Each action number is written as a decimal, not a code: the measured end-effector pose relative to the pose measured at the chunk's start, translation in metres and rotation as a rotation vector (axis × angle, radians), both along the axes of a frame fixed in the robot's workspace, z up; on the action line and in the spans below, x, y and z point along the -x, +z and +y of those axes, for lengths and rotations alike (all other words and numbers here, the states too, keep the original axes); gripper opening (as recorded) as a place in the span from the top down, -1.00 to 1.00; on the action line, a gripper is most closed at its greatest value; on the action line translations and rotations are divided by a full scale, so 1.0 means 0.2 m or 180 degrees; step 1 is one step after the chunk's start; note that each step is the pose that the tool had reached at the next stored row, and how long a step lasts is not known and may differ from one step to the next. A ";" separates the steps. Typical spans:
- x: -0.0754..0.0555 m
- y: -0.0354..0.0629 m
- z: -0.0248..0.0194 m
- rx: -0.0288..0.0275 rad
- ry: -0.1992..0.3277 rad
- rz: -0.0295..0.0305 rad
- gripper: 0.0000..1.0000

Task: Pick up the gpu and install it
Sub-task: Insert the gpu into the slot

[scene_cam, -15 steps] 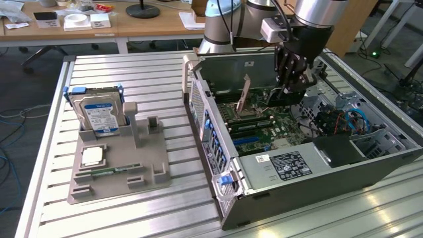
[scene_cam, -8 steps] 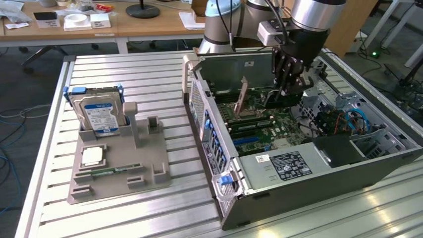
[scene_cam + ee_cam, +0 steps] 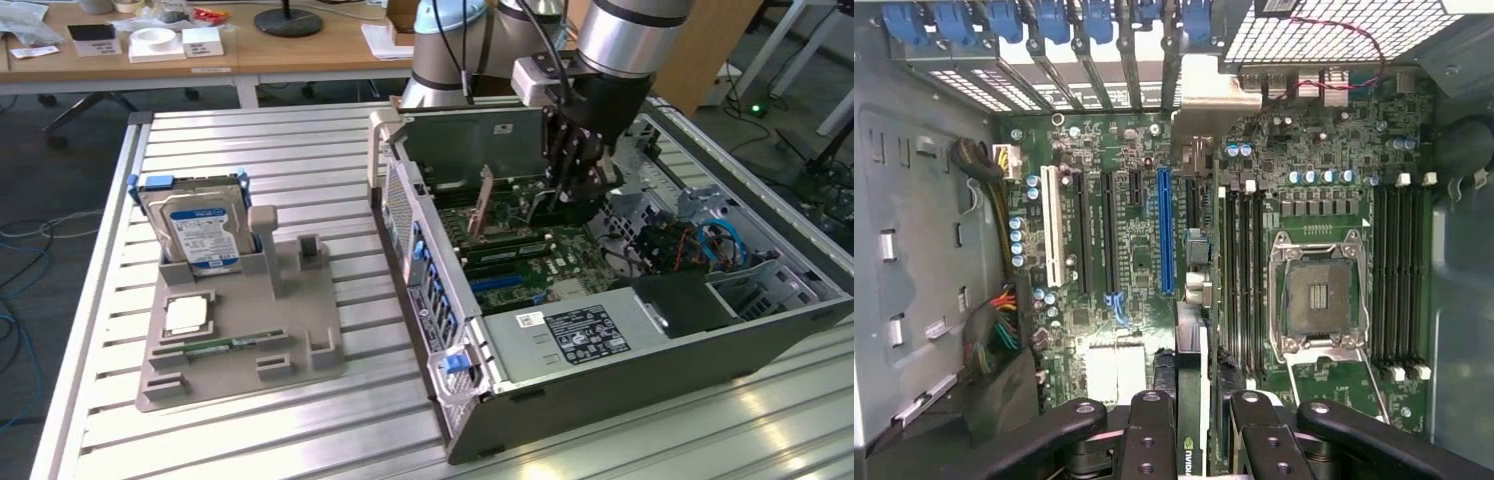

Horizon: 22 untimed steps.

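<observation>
gpu [image 3: 1188, 450] is in my gripper [image 3: 1194, 400]. The jaws are drawn close together and clamp the card's two faces, so I see it edge-on between the fingers [image 3: 1146, 420].

Sweeping from the exterior view's left, the grey holder [image 3: 234, 380] on the slatted table [image 3: 307, 140] carries a hard drive [image 3: 200, 232] standing upright and a memory stick [image 3: 220, 345] lying flat, both well apart from the work. Toward the exterior view's right lies the open computer case [image 3: 627, 395], with the gripper hanging inside it.

The card stands on its long edge over the motherboard [image 3: 1134, 260]. Its long axis runs from the gripper out to the case's rear slot openings, with the silver bracket [image 3: 1204, 95] at the far end. It lies parallel to the blue slot [image 3: 1166, 230], just beside it, between that slot and the memory sockets [image 3: 1239, 270]. I cannot tell whether its lower edge touches the board.
</observation>
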<state>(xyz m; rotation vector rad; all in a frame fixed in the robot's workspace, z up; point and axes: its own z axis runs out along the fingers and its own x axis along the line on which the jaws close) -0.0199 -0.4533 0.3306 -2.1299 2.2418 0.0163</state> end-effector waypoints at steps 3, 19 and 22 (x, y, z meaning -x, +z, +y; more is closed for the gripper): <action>0.00 -0.022 -0.001 0.0000 0.0001 0.0000 0.48; 0.01 -0.108 -0.049 -0.0001 0.0000 0.0000 0.48; 0.01 -0.130 -0.055 0.0000 0.0000 0.0000 0.48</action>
